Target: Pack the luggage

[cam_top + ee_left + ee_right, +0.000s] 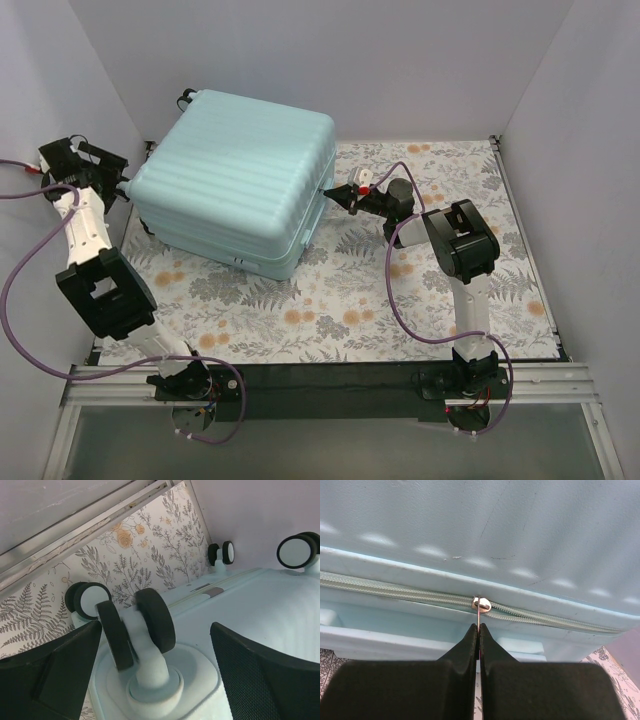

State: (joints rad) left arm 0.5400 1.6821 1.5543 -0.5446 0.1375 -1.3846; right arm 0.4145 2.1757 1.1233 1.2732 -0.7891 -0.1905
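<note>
The left arm stretches up to ten o'clock, its gripper (pixel 156 626) spread wide. The right arm folds at the elbow, its gripper (pixel 479 632) pointing toward nine o'clock and pinched closed on a zipper pull (pixel 481 605).

The luggage (pixel 235 180) crowds the left wall (pixel 40 90); bare mat (pixel 350 310) lies open in front of it

No readable text, labels, brands or numbers in any view. The luggage (pixel 235 180) shell is unmarked, its wheels (pixel 155 620) are plain, and the zipper pull (pixel 481 605) has nothing legible on it. The counter (pixel 400 310) cover is a floral print only.
</note>
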